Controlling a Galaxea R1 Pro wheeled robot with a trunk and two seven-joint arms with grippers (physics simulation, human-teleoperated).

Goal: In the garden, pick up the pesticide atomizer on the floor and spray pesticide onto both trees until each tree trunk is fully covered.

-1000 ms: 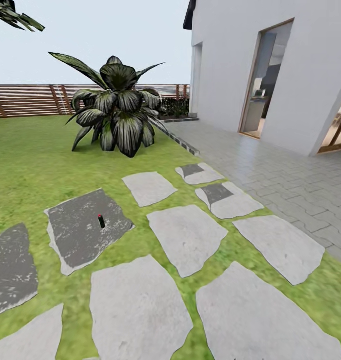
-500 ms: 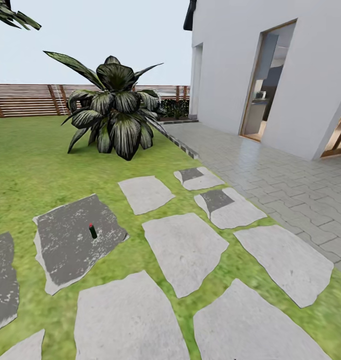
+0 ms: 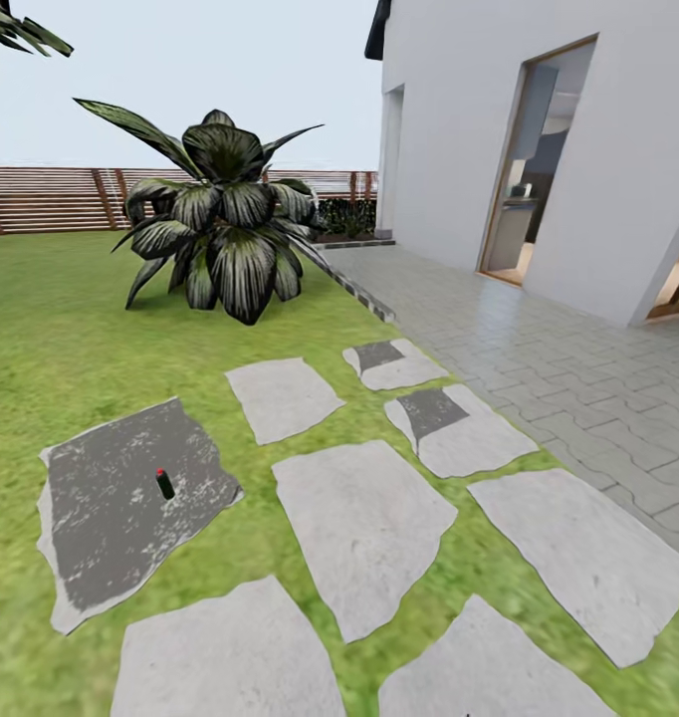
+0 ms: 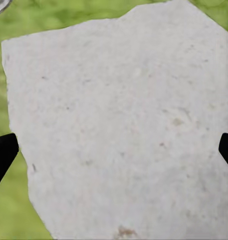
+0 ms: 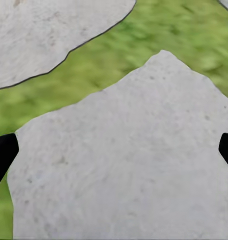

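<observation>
The small dark bottle with a red top (image 3: 164, 483), likely the sprayer, stands on a dark stone (image 3: 130, 508), not picked up. Both end effectors hang spread wide, empty. No spraying done.

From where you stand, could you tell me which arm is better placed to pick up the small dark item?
Probably left: the small dark item stands on the dark slab toward the robot's left side.
</observation>
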